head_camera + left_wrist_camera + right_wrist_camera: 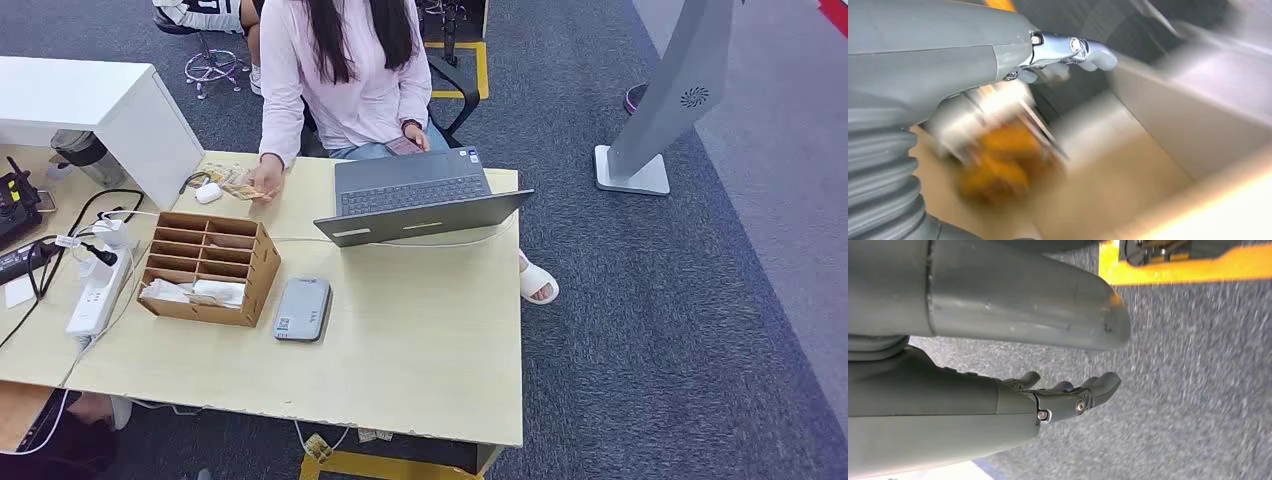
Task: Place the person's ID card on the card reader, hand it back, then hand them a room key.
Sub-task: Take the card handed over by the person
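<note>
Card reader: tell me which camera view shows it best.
The head view. There the card reader lies flat on the table, whole and unobstructed, beside the wooden organizer. The left wrist view is motion-blurred, with nothing recognizable as the reader; the right wrist view looks at carpet beyond the right hand.

Pale wood table (420,350), grey card reader (302,309) — brown organiser (262,262), pink-shirted person (345,75)

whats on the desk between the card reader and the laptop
Nothing: in the head view, bare tabletop separates the card reader from the laptop, with a white cable nearer the laptop.
</note>
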Available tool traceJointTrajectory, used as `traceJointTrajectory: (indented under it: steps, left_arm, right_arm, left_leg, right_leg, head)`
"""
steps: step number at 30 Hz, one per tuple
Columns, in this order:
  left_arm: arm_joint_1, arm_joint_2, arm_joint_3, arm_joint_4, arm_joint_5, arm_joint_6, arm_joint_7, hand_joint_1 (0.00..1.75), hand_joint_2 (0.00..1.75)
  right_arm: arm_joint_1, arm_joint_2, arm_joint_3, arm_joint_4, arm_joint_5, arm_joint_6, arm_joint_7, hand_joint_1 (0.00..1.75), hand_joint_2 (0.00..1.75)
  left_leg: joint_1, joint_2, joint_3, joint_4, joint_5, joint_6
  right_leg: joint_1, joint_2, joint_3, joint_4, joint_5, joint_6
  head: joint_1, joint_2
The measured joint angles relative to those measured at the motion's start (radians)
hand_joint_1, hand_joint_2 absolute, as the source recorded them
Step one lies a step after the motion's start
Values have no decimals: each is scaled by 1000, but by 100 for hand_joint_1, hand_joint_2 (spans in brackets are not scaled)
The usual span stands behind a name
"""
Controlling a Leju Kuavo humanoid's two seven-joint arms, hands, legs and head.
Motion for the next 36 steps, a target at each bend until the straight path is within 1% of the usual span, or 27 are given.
traceJointTrajectory:
  steps: [2, 3, 4, 5, 6, 9, 12, 14, 16, 18, 20, 21, 23, 24, 25, 26, 27, 28, 29, 30, 33, 36]
  left_arm:
    - [21, -5, -4, -148, 118, -2, 92, 0, 175]
    - [36, -7, -7, -277, 215, 8, 163, 0, 175]
    - [45, -10, -13, -383, 285, 29, 205, 0, 175]
    - [50, -11, -19, -464, 311, 43, 210, 0, 175]
    - [54, -12, -25, -527, 300, 40, 189, 0, 175]
    - [56, -13, -40, -649, 222, -26, 100, 0, 175]
    - [43, 0, -42, -701, 216, -77, 64, 0, 175]
    - [27, 24, -37, -691, 219, -131, 34, 0, 175]
    - [5, 64, -23, -649, 207, -188, 0, 0, 175]
    - [-16, 109, -3, -595, 182, -224, -29, 0, 175]
    - [-34, 147, 16, -550, 125, -221, -59, 0, 175]
    - [-43, 163, 25, -534, 66, -195, -75, 0, 175]
    - [-68, 186, 45, -527, -130, -90, -98, 0, 175]
    - [-77, 190, 48, -546, -255, -3, -100, 0, 175]
    - [-82, 187, 38, -580, -376, 109, -93, 0, 175]
    - [-82, 180, 8, -625, -486, 246, -77, 0, 175]
    - [-81, 177, -41, -667, -585, 398, -51, 0, 175]
    - [-82, 187, -100, -695, -662, 535, -25, 0, 175]
    - [-86, 208, -167, -706, -730, 652, -2, 0, 175]
    - [-96, 241, -230, -703, -788, 736, 12, 0, 175]
    - [-167, 342, -377, -633, -936, 892, 30, 0, 175]
    - [-243, 417, -495, -556, -1080, 989, 83, 0, 175]
  right_arm:
    - [2, -6, -1, 0, 3, 9, -4, 0, 0]
    - [3, -12, -3, 1, 6, 16, -8, 0, 0]
    - [4, -17, -4, 1, 10, 21, -10, 0, 0]
    - [4, -21, -4, 1, 13, 25, -11, 0, 0]
    - [3, -23, -5, 1, 17, 29, -12, 0, 0]
    - [-1, -28, -5, 2, 31, 42, -13, 0, 0]
    - [-2, -30, -5, 3, 43, 55, -7, 0, 0]
    - [-3, -31, -5, 3, 55, 69, 0, 0, 0]
    - [-5, -32, -5, 4, 67, 80, 6, 0, 0]
    - [-5, -33, -5, 5, 76, 87, 9, 0, 0]
    - [-5, -35, -4, 6, 84, 91, 11, 0, 0]
    - [-5, -36, -4, 6, 89, 92, 13, 0, 0]
    - [-6, -39, -2, 6, 101, 94, 17, 0, 0]
    - [-6, -40, -1, 6, 107, 94, 20, 0, 0]
    - [-7, -42, 0, 6, 111, 93, 23, 0, 0]
    - [-8, -42, 1, 6, 117, 93, 25, 0, 0]
    - [-8, -43, 2, 7, 124, 94, 25, 0, 0]
    - [-9, -44, 3, 7, 132, 96, 23, 0, 0]
    - [-10, -44, 6, 7, 141, 99, 21, 0, 0]
    - [-12, -45, 9, 7, 149, 103, 19, 0, 0]
    - [-18, -46, 22, 8, 171, 115, 17, 0, 0]
    - [-22, -46, 32, 8, 186, 126, 22, 0, 0]
  left_leg:
    - [-1, 0, 0, 0, 0, 0]
    - [-1, -1, 0, 0, 0, 0]
    - [-2, -2, 0, 0, 0, 0]
    - [-2, -3, 0, 0, 1, 1]
    - [-2, -4, 0, 0, 1, 1]
    - [-2, -3, 0, 0, 1, 1]
    - [-3, -3, 0, 0, 1, 1]
    - [-3, -4, 0, 0, 1, 1]
    - [-3, -3, 0, 0, 1, 1]
    - [-3, -3, 1, 0, 1, 1]
    - [-2, -3, 1, 0, 1, 0]
    - [-2, -4, 0, 0, 1, 0]
    - [-2, -4, 0, 0, 2, 0]
    - [-2, -4, 0, 0, 2, 0]
    - [-2, -4, 1, 0, 2, 0]
    - [-3, -4, 1, 0, 2, 0]
    - [-3, -4, 1, 0, 2, 1]
    - [-3, -4, 0, 0, 2, 1]
    - [-3, -4, 0, 1, 2, 1]
    - [-4, -5, 0, 1, 3, 2]
    - [-3, -5, 0, 1, 4, 1]
    - [-3, -4, 0, 1, 6, 0]
  right_leg:
    - [0, 0, 0, 0, 0, 0]
    - [0, -1, 0, 0, 0, 0]
    - [-1, -3, 0, 0, 0, 0]
    - [-2, -4, 0, 0, -1, 0]
    - [-2, -5, 0, 0, -1, 0]
    - [-1, -4, 1, 0, -1, 0]
    - [-2, -4, 1, 0, -1, 0]
    - [-2, -5, 1, 0, -1, 0]
    - [-2, -5, 1, 0, -1, 0]
    - [-2, -4, 1, 0, -1, 0]
    - [-2, -4, 1, 0, -1, 0]
    - [-2, -4, 1, 0, -1, 0]
    - [-2, -5, 0, 0, -1, 0]
    - [-2, -5, -1, 0, -1, 0]
    - [-2, -5, -1, 0, -1, 0]
    - [-2, -4, -2, 0, 0, 0]
    - [-2, -4, -2, 0, 0, 0]
    - [-2, -5, -1, 0, 0, 1]
    - [-2, -5, -1, 0, 0, 1]
    - [-2, -6, 0, 0, 0, 1]
    - [-2, -6, 0, 0, 2, -1]
    - [-2, -6, 0, 0, 3, -2]
  head:
    - [0, 0]
    - [-1, 0]
    - [-2, 0]
    - [-3, 0]
    - [-3, 0]
    - [-2, 0]
    - [-2, 0]
    - [-2, 0]
    - [-2, 0]
    - [-2, 0]
    - [-2, 0]
    - [-2, 0]
    - [-2, 0]
    - [-2, 0]
    - [-3, 0]
    - [-3, 0]
    - [-3, 0]
    - [-3, 0]
    - [-2, 0]
    - [-2, 0]
    - [-3, 0]
    - [-3, 0]
